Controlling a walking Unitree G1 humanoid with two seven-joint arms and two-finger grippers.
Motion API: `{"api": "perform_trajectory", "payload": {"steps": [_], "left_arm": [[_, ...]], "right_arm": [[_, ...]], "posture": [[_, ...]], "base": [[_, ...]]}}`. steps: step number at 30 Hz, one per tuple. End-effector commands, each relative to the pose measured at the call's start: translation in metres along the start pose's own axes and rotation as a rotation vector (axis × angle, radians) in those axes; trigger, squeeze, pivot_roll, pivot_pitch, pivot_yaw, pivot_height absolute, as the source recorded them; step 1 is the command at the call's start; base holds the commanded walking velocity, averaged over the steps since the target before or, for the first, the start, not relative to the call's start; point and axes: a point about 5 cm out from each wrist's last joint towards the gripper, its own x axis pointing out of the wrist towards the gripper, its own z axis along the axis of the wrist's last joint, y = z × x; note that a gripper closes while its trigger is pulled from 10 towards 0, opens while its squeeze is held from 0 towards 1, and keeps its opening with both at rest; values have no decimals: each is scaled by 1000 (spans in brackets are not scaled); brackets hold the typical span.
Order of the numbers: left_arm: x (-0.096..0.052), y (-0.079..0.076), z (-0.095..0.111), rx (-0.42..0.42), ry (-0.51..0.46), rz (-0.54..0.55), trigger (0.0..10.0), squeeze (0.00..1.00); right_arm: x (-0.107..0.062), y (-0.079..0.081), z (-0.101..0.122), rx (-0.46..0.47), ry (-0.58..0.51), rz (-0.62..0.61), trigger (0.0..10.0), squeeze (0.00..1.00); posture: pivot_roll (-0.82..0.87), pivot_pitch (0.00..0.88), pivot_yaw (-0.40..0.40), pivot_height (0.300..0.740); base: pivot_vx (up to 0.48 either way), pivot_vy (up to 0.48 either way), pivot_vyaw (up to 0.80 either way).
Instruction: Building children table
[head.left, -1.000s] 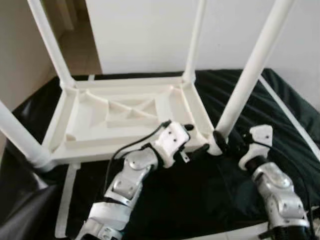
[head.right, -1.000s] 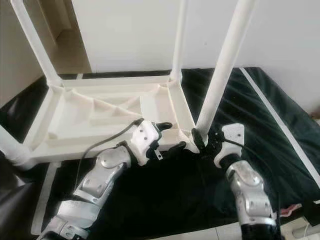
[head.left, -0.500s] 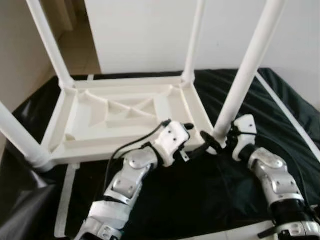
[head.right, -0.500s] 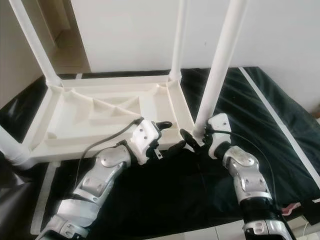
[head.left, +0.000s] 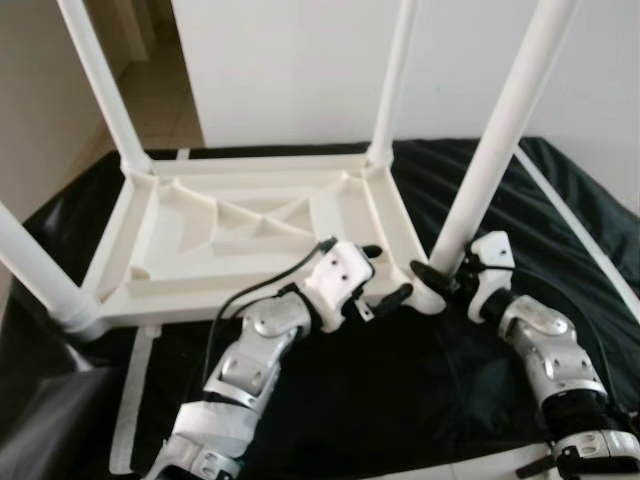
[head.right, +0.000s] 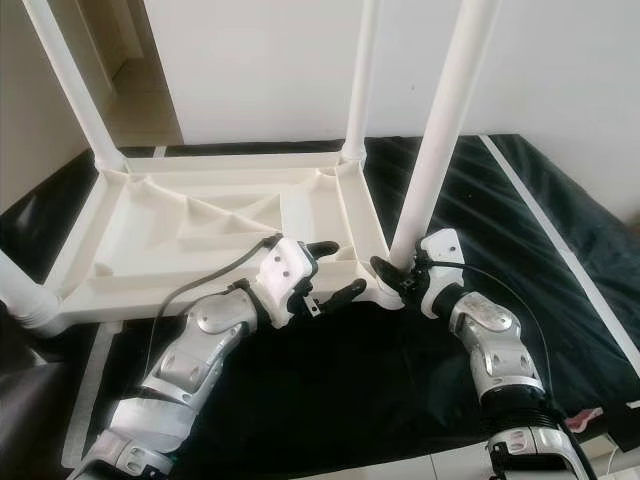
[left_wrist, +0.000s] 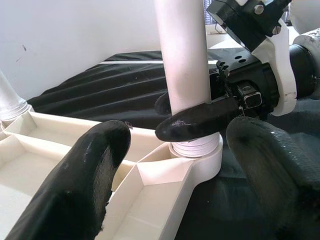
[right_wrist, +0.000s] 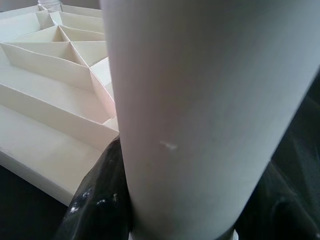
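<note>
We find soft, even daylight in both head views, slightly hazy, with the white wall (head.left: 290, 70) nearly washed out at the top. Shadows are faint. In the right wrist view, the close leg (right_wrist: 200, 115) is blurred.

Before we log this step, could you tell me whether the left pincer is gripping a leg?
No, the left pincer is open beside the table frame.
</note>
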Motion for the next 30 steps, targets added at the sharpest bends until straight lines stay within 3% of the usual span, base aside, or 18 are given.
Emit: {"api": "perform_trajectory", "payload": {"steps": [1, 2, 8, 11, 26, 28, 30], "left_arm": [[0, 2, -1, -7, 3, 51, 10000, 0], [-1, 2, -1, -6, 4, 51, 10000, 0], [-2, 2, -1, -9, 5, 53, 10000, 0], [-3, 2, -1, -10, 7, 54, 10000, 0], [1, 0, 0, -21, 1, 43, 10000, 0], [1, -1, 0, -21, 0, 41, 10000, 0], [1, -1, 0, -21, 0, 41, 10000, 0]], "right_arm": [[-1, 6, -11, 6, 59, 36, 2863, 0], [-1, 5, -10, 22, 54, 24, 10000, 0], [-1, 3, -5, 46, 40, -56, 10000, 0], [0, 3, -5, 64, 52, -152, 10000, 0], [4, 31, -5, 151, 112, -511, 10000, 0], [3, 34, -5, 168, 119, -612, 10000, 0], [3, 34, -5, 168, 119, -612, 10000, 0]], "posture": [[21, 0, -42, 740], [22, 0, -38, 740], [22, 0, -36, 740], [23, 1, -35, 740], [-3, 6, -29, 740], [-5, 5, -29, 740], [-5, 5, -29, 740]], "base": [[0, 0, 0], [0, 0, 0], [0, 0, 0], [0, 0, 0], [0, 0, 0], [0, 0, 0], [0, 0, 0]]}}
